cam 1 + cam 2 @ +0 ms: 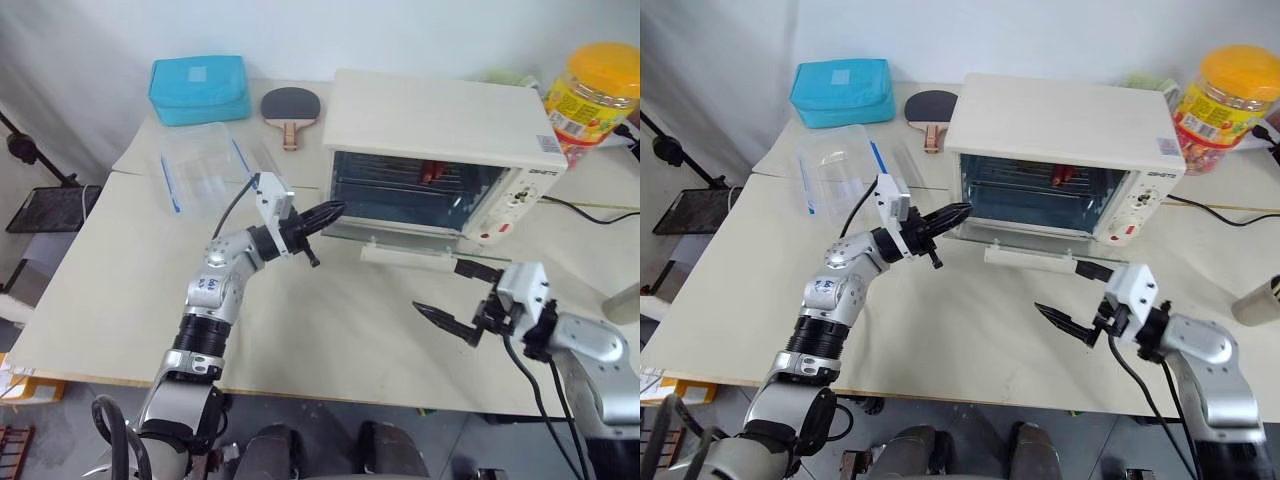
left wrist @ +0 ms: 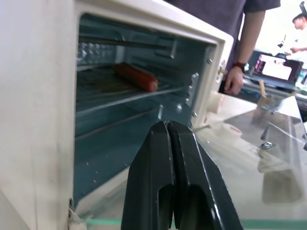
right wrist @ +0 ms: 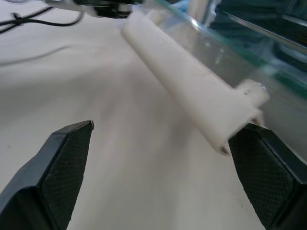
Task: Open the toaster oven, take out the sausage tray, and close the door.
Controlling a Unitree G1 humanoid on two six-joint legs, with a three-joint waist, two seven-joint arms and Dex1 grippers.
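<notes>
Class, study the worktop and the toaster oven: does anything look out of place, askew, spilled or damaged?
Nothing looks spilled or damaged. The toaster oven sits angled on the table, its glass door folded partly down, and a table tennis paddle lies to the left of it, an odd kitchen companion.

The boxy cream-white toaster oven (image 1: 440, 125) has a smooth, matt painted shell; its partly lowered glass door (image 2: 249, 167) is glossy and reflective, with a matt cream plastic bar handle (image 3: 192, 91). Inside, thin metal rack wires (image 2: 124, 98) gleam. The pale bench top (image 1: 330, 330) looks matt, smooth.
</notes>
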